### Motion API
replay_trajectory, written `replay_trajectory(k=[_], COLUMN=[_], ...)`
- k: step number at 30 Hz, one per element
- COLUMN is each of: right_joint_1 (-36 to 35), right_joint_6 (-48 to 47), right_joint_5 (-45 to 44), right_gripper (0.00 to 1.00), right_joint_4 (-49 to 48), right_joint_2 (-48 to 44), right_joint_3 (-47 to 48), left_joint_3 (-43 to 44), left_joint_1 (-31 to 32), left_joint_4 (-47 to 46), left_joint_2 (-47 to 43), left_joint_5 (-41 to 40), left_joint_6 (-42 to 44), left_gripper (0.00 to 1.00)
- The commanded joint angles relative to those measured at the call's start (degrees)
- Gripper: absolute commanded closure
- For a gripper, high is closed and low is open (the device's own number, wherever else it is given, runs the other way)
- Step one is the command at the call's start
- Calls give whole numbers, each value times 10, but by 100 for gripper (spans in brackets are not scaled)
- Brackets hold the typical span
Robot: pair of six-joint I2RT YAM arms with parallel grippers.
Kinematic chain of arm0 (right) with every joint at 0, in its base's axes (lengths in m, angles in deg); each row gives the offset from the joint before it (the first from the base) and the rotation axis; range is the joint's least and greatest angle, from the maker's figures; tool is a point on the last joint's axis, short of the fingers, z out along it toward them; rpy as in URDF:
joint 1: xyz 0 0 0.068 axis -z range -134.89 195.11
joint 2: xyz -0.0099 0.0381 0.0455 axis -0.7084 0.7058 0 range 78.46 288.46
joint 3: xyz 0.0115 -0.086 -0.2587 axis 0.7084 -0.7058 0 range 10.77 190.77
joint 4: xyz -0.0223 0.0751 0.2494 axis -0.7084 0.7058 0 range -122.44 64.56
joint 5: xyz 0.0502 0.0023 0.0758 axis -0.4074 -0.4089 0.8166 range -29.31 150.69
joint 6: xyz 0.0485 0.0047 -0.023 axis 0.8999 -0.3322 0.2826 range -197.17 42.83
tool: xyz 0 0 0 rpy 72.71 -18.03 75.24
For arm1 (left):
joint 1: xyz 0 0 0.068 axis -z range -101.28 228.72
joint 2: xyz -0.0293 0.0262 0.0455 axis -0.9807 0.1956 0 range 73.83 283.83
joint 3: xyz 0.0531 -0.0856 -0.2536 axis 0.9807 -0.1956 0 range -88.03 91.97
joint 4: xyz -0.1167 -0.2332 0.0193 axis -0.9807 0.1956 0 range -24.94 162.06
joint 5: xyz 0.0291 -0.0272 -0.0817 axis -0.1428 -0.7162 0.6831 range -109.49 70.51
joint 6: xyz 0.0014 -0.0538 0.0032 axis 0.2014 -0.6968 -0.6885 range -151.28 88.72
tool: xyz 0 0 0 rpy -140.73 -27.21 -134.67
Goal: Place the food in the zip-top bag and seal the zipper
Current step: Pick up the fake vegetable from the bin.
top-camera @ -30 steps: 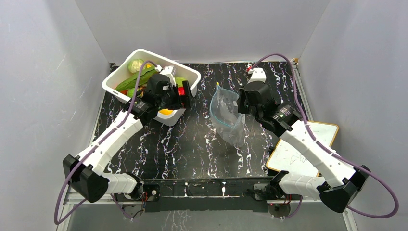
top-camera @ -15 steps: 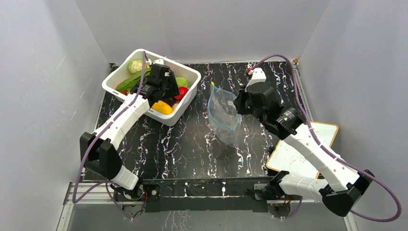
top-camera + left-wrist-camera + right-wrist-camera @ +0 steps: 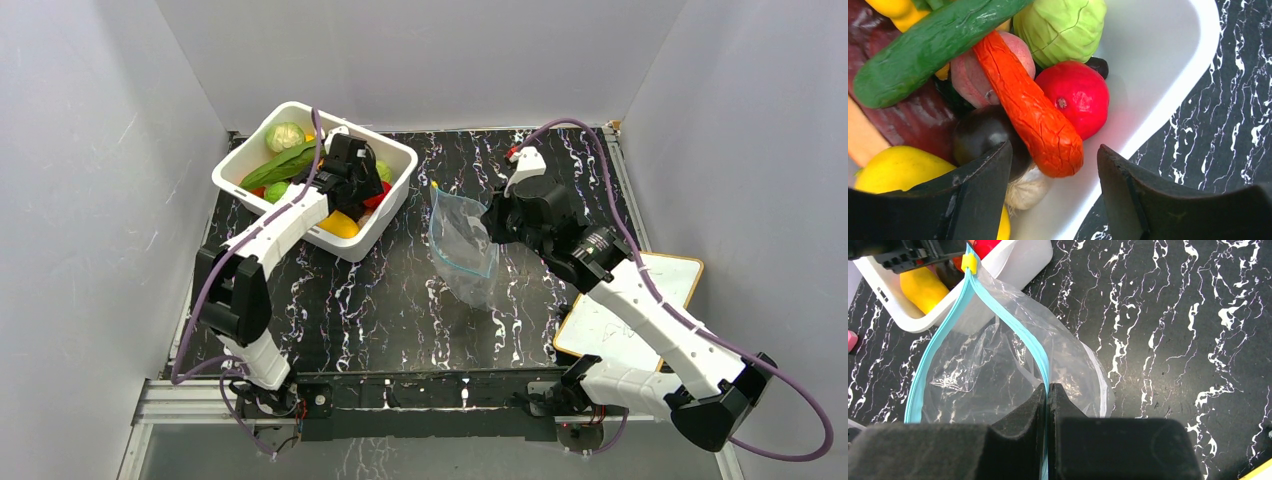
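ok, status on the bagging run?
Left gripper open, straddling orange carrot tip in white tub. Right gripper shut on zipper of zip-top bag, mouth open. Nothing between tub and bag.

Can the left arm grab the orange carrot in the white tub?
Probably yes. The left gripper hangs right at the tip of the carrot, with its jaws open on either side, and nothing covers that end.

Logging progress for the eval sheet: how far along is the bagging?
Done: right gripper shut on the thin light-blue zipper strip of the clear crinkly plastic bag, holding its mouth open; the bag looks empty. In hand: left gripper open over the white rectangular plastic tub, jaws either side of the wrinkled orange toy carrot, not gripping it. Left: move all the toy food across, then seal.
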Motion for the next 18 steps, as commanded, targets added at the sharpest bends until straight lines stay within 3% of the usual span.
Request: replay_trajectory(k=[1, 3, 14, 18], right_joint_1=[-1, -1, -1, -1], right_joint_6=[-19, -22, -20, -14], right_joint_5=[2, -1, -3, 0], right_gripper=[100, 100, 100, 100], right_joint_4=[-34, -36, -39, -45], right_joint_2=[-23, -26, -35, -36], right_joint_3=[5, 4, -15, -24], left_joint_3=[25, 27, -4, -17], left_joint_1=[-4, -4, -4, -5], left_joint_4=[-11, -8, -17, -23], left_joint_2=[20, 32, 6, -27], left_joint_5=[-1, 1, -2, 12], left_joint_6=[-11, -12, 11, 31], left_gripper=[36, 36, 70, 75])
